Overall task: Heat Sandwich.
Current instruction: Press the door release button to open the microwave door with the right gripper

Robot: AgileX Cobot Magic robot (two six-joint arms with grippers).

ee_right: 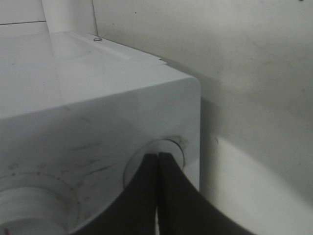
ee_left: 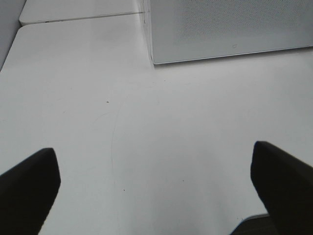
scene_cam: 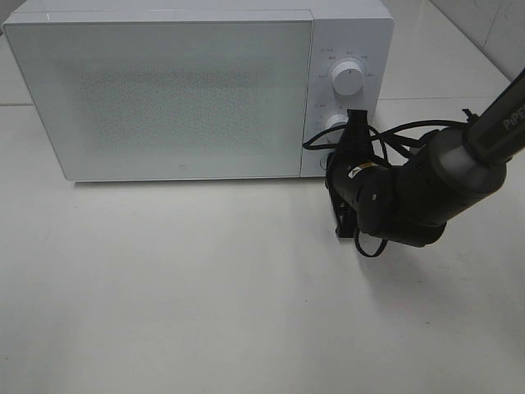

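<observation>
The sandwich is out of view. The white microwave (scene_cam: 164, 90) stands at the back of the table with its door shut. My right gripper (scene_cam: 354, 121) is shut, its fingertips together right at the round button (scene_cam: 332, 125) on the control panel, below both knobs. In the right wrist view the closed fingers (ee_right: 146, 196) meet at that round button (ee_right: 171, 146). My left gripper (ee_left: 155, 188) is open over bare table, nothing between its fingers (ee_left: 27, 191), with the microwave's left corner (ee_left: 220, 29) ahead of it.
The right arm (scene_cam: 426, 185) and its cables reach in from the right in front of the control panel. A white wall stands close beside the microwave's right side (ee_right: 254, 98). The white table (scene_cam: 205, 287) spreads before the microwave.
</observation>
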